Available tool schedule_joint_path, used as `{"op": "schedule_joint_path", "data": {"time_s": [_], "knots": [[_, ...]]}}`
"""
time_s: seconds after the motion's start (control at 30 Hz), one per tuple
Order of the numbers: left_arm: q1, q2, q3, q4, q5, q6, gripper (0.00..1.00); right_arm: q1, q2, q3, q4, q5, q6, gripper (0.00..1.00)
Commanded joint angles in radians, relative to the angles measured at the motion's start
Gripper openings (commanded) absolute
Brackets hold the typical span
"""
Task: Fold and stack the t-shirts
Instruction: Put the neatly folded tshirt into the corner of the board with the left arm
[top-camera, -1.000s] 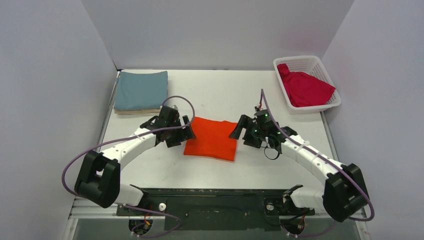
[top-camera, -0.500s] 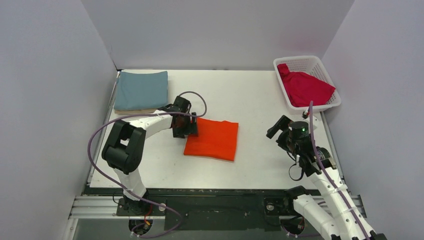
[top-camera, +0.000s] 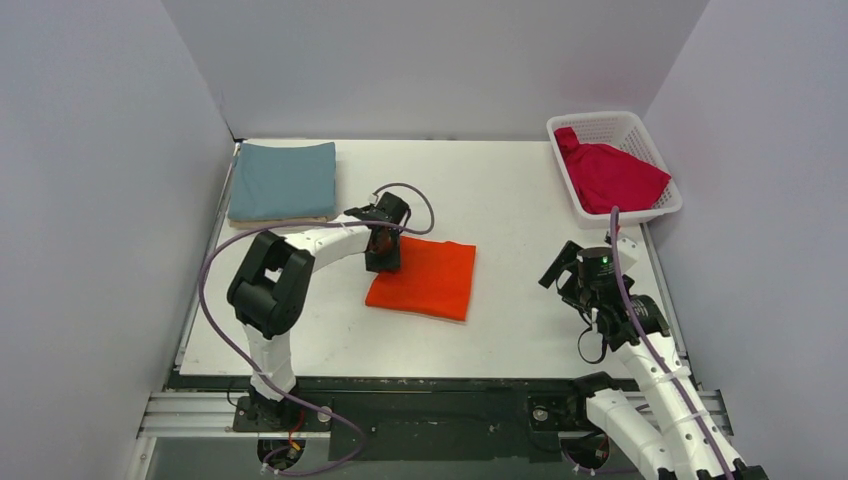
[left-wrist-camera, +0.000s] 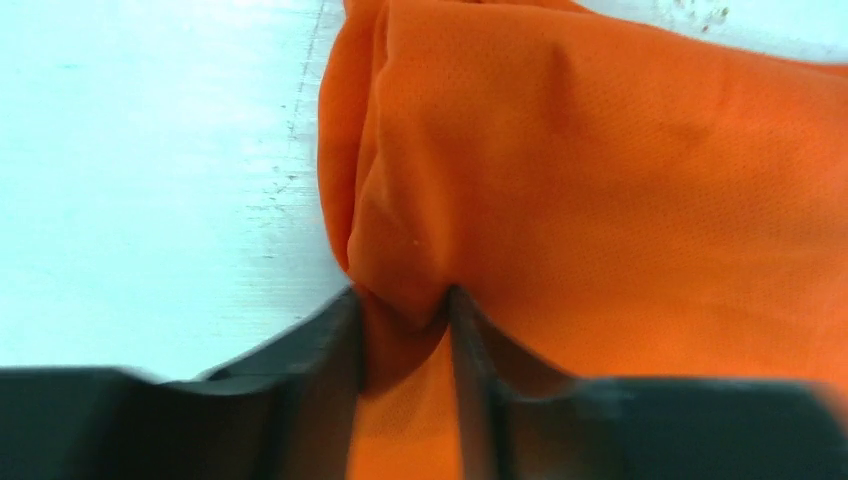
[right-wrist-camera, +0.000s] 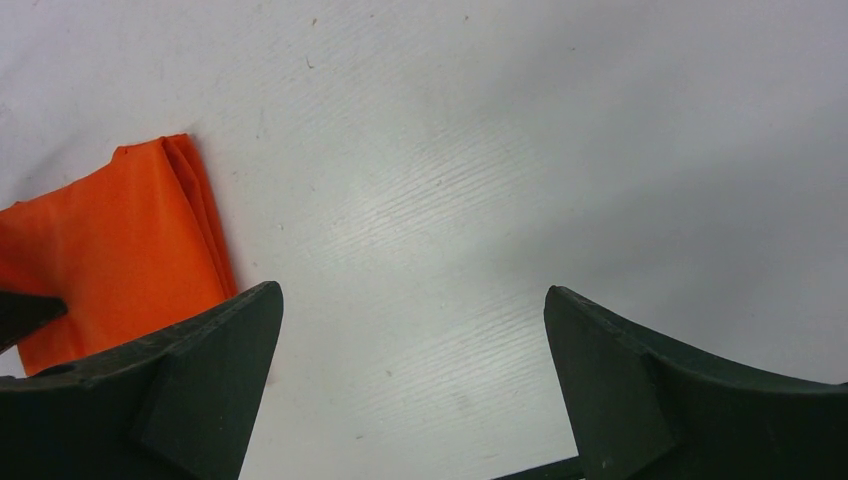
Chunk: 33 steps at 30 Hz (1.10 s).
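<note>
In the middle of the table: the orange shirt (top-camera: 425, 280) lies folded into a rough square, flat on the white table (top-camera: 500, 190).
Left arm: its elbow stands raised over the near left of the table. The forearm runs right and far to the orange shirt's far left corner, where the wrist tips downward.
Left gripper (top-camera: 383, 256): clamped on a pinch of the orange shirt at its left edge.
Left wrist view: it shows what the top view hides. The cloth is bunched into a small ridge and squeezed between the two black fingers (left-wrist-camera: 330, 380), with the shirt's layered edge running away beside bare table.
Right arm: it rises from its base at the near right and bends toward the table. Its head hangs over bare table, right of the orange shirt and well apart from it, on the near side of the basket (top-camera: 620, 122).
Right gripper (top-camera: 560, 268): fingers spread wide apart, with nothing between them.
Right wrist view: only bare table shows between the fingers. A corner of the orange shirt with its stacked folds sits at the left of that view, which the top view does not resolve.
Far left corner: the teal shirt (top-camera: 283, 178) lies folded on top of the beige shirt (top-camera: 280, 221), of which only a thin edge shows.
Far right corner: the red shirt (top-camera: 610, 178) lies unfolded and heaped in the white basket.
Count: four shirts (three folded, one loose), one basket and two arms.
</note>
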Motion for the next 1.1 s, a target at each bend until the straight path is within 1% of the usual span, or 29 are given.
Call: {"op": "schedule_joint_path", "data": {"time_s": [0.0, 0.03, 0.07, 0.1, 0.13, 0.27, 0.37, 0.53, 0.67, 0.77, 0.93, 1.07], "knots": [[-0.027, 0.131, 0.030, -0.078, -0.092, -0.063, 0.24, -0.018, 0.022, -0.008, -0.022, 0.017, -0.051, 1.00], [-0.029, 0.142, 0.041, -0.103, -0.111, -0.064, 0.06, -0.022, 0.025, -0.009, -0.021, 0.014, -0.065, 1.00], [-0.032, 0.163, 0.071, -0.115, -0.125, -0.064, 0.02, -0.025, 0.027, -0.010, -0.020, 0.016, -0.072, 1.00], [-0.033, 0.170, 0.089, -0.145, -0.165, -0.062, 0.00, -0.030, 0.031, -0.012, -0.018, 0.018, -0.085, 1.00], [-0.037, 0.180, 0.123, -0.160, -0.186, -0.058, 0.00, -0.034, 0.034, -0.013, -0.016, 0.021, -0.092, 1.00], [-0.034, 0.163, 0.223, -0.244, -0.385, -0.037, 0.00, -0.052, 0.052, -0.018, 0.003, 0.022, -0.134, 1.00], [-0.023, 0.136, 0.284, -0.254, -0.481, 0.015, 0.00, -0.059, 0.058, -0.031, 0.022, 0.027, -0.157, 0.99], [0.001, 0.091, 0.378, -0.199, -0.606, 0.140, 0.00, -0.068, 0.072, -0.041, 0.067, 0.023, -0.190, 0.98], [0.025, 0.079, 0.431, -0.128, -0.704, 0.294, 0.00, -0.079, 0.070, -0.045, 0.101, 0.009, -0.202, 0.96], [0.068, 0.067, 0.463, -0.073, -0.731, 0.430, 0.00, -0.089, 0.066, -0.053, 0.117, 0.006, -0.205, 0.95], [0.141, 0.040, 0.480, 0.074, -0.750, 0.648, 0.00, -0.114, 0.080, -0.059, 0.130, 0.002, -0.205, 0.95], [0.187, 0.039, 0.522, 0.142, -0.755, 0.756, 0.00, -0.129, 0.106, -0.056, 0.138, -0.008, -0.208, 0.94]]}}
